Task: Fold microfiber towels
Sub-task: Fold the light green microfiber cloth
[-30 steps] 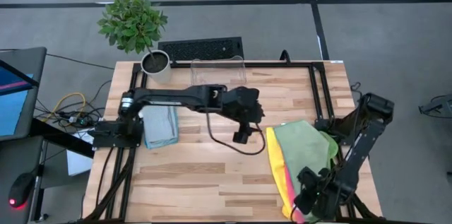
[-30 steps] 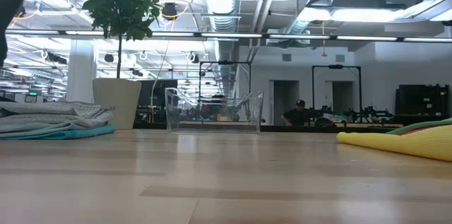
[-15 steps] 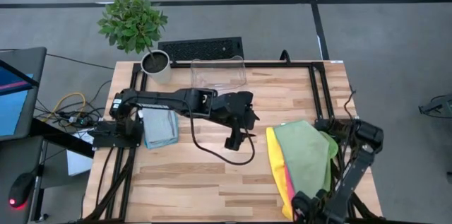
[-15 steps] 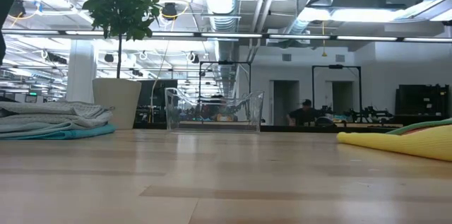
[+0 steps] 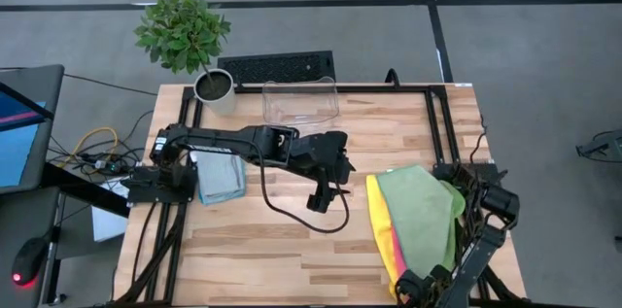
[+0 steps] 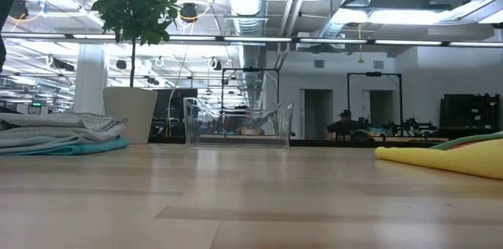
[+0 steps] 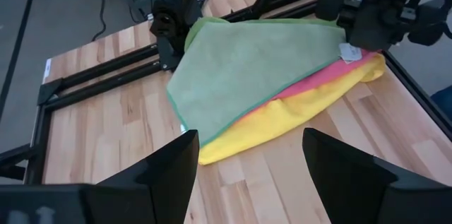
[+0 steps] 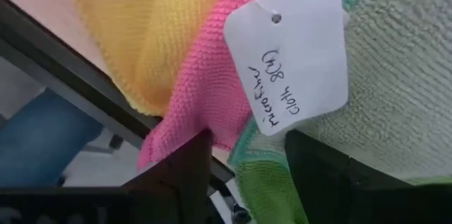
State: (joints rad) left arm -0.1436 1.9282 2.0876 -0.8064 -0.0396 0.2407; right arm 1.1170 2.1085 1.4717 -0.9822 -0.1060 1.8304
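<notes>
Left claw [image 5: 318, 197] mid-worktop, hovering above bare wood, fingers [image 7: 173, 174] apart, nothing between them, pointed toward the stack on the right. Right claw [image 5: 413, 289] at near right corner of worktop [image 5: 272, 240], over the near edge of the stack; fingers [image 8: 185, 174] apart, white tag [image 8: 293, 54] and pink edge just in front of them. Probably not clamped on cloth, though the close view is too tight to be sure.

Stack of unfolded towels on right side of worktop: pale green towel [image 5: 420, 213] on top, spread flat; pink towel [image 5: 392, 245] under it, showing as a strip on the left edge; yellow towel [image 5: 376, 213] at the bottom, sticking out furthest left. Lime green edge [image 5: 454, 194] peeking out at far right of the stack. From left wrist view same order: green [image 7: 244, 68] over pink [image 7: 318, 83] over yellow [image 7: 282, 121].

Folded pile [image 5: 220, 174] on left side of worktop, beside left arm base: light blue and grey layers, teal at the bottom in low view [image 6: 59, 135].

Clear bin [image 5: 300, 100] at far edge, centre. Potted plant [image 5: 185, 36] at far left corner. Keyboard [image 5: 276, 65] behind the bin, off the worktop.
</notes>
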